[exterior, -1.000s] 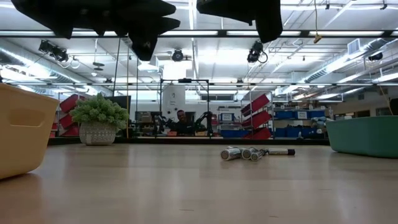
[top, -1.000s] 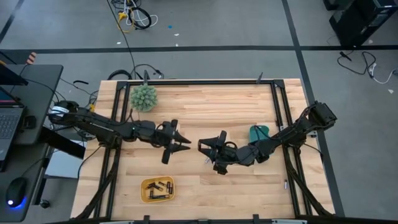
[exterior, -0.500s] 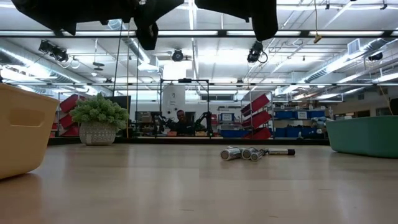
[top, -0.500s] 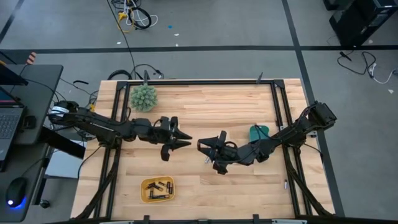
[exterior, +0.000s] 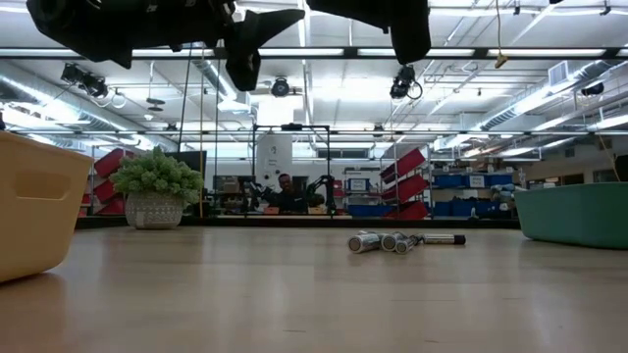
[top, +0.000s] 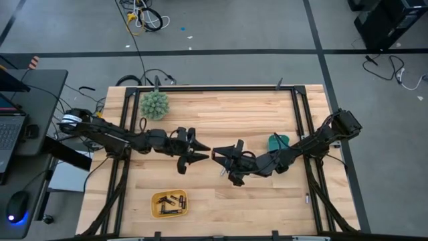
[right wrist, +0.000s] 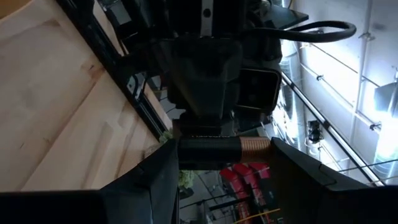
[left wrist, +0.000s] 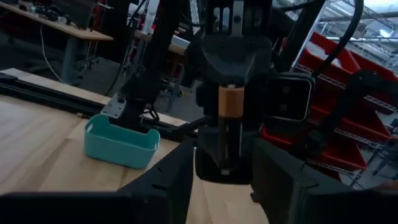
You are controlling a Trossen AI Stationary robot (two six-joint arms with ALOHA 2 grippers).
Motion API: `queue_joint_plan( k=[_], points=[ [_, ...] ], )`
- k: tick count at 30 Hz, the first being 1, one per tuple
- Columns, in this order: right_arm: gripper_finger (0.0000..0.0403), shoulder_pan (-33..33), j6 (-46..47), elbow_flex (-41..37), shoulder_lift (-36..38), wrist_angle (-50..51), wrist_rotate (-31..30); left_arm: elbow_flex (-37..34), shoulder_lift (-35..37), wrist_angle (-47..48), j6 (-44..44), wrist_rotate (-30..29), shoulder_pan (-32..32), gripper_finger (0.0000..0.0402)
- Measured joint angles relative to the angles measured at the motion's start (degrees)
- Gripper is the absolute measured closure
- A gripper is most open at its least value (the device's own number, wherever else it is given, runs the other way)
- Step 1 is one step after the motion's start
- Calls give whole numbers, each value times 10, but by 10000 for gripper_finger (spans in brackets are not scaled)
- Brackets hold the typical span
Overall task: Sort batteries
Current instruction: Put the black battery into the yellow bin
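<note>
Handover above the desk (top: 254,107): left tool (top: 200,152) apart, right tool (top: 219,159) clamped end-to-end on a battery (left wrist: 227,106). Next, probably, left takes the battery and carries it to a tray.

Overhead camera looks straight down; low camera looks level across the surface (top: 227,107); wrist cameras closely face each other.

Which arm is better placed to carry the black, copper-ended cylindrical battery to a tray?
Left, probably. The right gripper holds that battery between its fingers; the left gripper faces it, open and empty. The yellow tray lies beside the left arm.
</note>
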State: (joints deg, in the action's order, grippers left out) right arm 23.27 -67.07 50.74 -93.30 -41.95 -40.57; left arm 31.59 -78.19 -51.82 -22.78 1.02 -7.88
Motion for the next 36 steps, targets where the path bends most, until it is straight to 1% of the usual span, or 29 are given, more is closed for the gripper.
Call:
queue_joint_plan(
  k=[5,7,10,16,25,33,36],
  points=[
    [194,-1,0,0,-1,0,-1,0,0,-25,4,-3,0,209],
    [194,-4,0,0,-3,1,-1,3,0,-34,8,-3,0,201],
    [194,-10,6,0,-3,0,-1,12,-1,-22,6,-3,0,195],
    [194,-16,7,0,-3,0,-1,22,-21,-19,1,-10,0,193],
    [194,-17,9,0,-3,0,-1,22,-24,-26,1,-41,0,193],
    [194,-17,9,0,-3,0,-1,22,-26,-24,14,-42,0,193],
    [194,-17,9,0,-3,0,-1,23,-32,-22,15,-54,0,193]
  ],
)
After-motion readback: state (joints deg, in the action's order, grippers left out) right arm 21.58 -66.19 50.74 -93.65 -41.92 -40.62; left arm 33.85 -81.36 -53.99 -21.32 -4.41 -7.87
